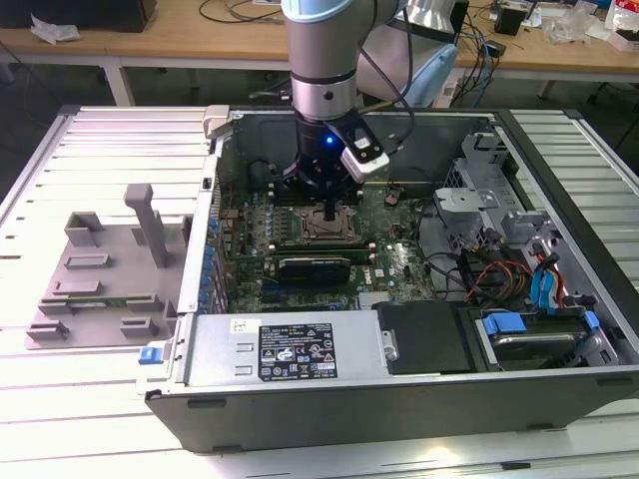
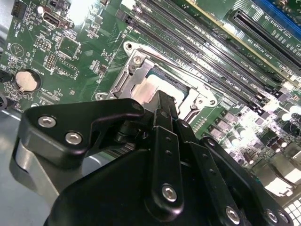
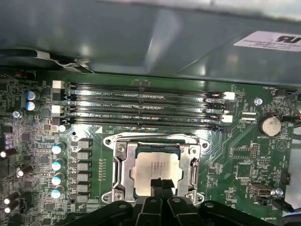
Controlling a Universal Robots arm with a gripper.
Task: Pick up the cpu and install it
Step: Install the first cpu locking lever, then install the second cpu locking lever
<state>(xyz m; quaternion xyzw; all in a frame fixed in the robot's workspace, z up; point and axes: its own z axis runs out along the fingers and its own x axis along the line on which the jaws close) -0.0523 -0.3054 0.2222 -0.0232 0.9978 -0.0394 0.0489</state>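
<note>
- While the gripper [image 3: 160,184] hangs over the socket [image 3: 157,172], the cpu [image 3: 157,170] lies inside it.
- Its jaws look clenched together, tips at the cpu's edge.

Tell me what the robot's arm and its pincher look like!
The arm is a thick silver-grey tube with a pale blue cap on top and a small blue light glowing low down. A white box sits on its side, and black cables run along it. The gripper is black, with slim fingers held by shiny silver screws.
</note>
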